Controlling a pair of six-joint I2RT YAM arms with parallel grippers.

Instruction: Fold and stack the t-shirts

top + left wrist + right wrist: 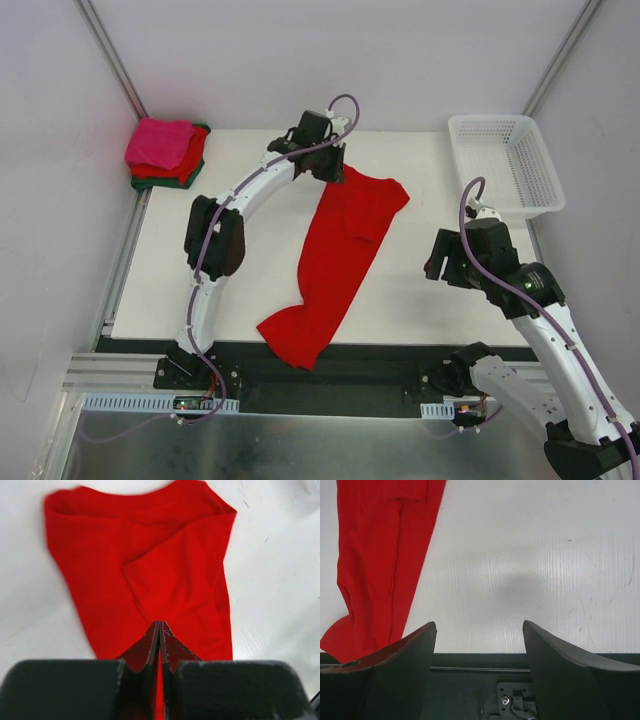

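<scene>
Moving over the far end of the bright red t-shirt with the left gripper, upper centre of the overhead frame. In the left wrist view, closed tight and empty above the red cloth. Probably moving in to pick up the cloth next, judging by the long crumpled strip running diagonally down to lower centre and spilling past the near edge of the white table. Not yet spread, not yet folded.

Hovering with the right gripper spread wide and empty at right centre, above bare table, with only the shirt's near end at far left of its own view. Likely held clear until needed for a second corner.

Already stacked at upper left: folded t-shirts, hot pink over red over dark green. Parked at upper right, away from the work: a white lattice basket.
</scene>
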